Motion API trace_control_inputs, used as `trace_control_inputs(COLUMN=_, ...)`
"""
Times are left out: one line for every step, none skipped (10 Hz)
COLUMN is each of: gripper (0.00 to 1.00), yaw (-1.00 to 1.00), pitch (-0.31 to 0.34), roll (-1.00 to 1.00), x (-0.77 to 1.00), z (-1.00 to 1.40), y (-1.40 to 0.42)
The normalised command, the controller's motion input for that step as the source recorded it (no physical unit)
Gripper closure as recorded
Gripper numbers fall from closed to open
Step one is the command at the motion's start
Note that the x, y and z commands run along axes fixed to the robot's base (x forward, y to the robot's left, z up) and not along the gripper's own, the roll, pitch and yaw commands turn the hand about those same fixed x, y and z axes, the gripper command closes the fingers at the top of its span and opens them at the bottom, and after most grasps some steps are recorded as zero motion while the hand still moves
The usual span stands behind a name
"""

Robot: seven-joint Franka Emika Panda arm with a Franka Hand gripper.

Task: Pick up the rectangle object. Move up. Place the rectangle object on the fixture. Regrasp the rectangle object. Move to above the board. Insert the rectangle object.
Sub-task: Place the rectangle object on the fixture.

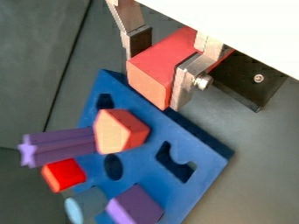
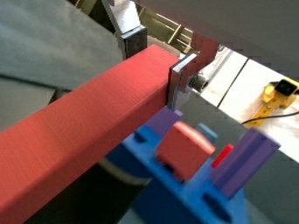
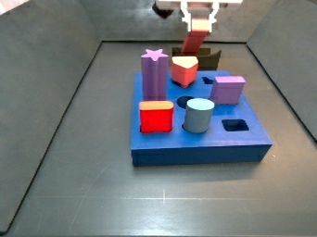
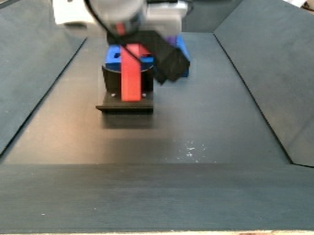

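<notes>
Gripper point(image 1: 163, 63) pinching rectangle object point(image 4: 128, 78), lower end at fixture point(image 4: 125, 107) beyond board's point(image 3: 205, 148) far edge. Risk: bar toppling if released off-centre.

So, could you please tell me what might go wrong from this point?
The claw grips the rectangle object near one end, so the long bar may pivot or slip. In a side view it hangs over the fixture, near the board; a tilted bar could clip the pentagon block.
</notes>
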Motion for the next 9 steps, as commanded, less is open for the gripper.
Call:
trace_control_inputs(gripper=1.0, yaw=-0.04, pitch=-0.022, roll=-0.09, x=0.1, z=-0.7, y=0.07)
trace_control_inputs(gripper=1.0, yaw=-0.04, pitch=-0.033, roll=-0.09, x=0.09, z=-0.53, y=0.05)
trace_control_inputs(gripper=1.0, yaw=-0.04, pitch=-0.047, roll=-0.06, x=0.06, z=-0.38, y=0.07)
trace_control_inputs(gripper=1.0, yaw=-0.04, pitch=-0.058, roll=-0.06, x=0.06, z=-0.34, y=0.09)
trace_control_inputs(gripper=1.0, yaw=-0.03, pitch=-0.058, roll=-0.06, x=0.06, z=-0.34, y=0.1)
trace_control_inputs(gripper=1.0, yaw=-0.03, pitch=-0.058, roll=-0.06, x=0.06, z=-0.34, y=0.09)
trace_control_inputs(gripper=1.0, yaw=-0.03, pitch=-0.059, roll=-0.06, x=0.06, z=-0.34, y=0.1)
trace_control_inputs(gripper=1.0, yaw=-0.02, pitch=-0.059, roll=-0.06, x=0.06, z=-0.34, y=0.09)
trace_control_inputs(gripper=1.0, yaw=-0.02, pitch=-0.059, roll=-0.06, x=0.06, z=-0.34, y=0.09)
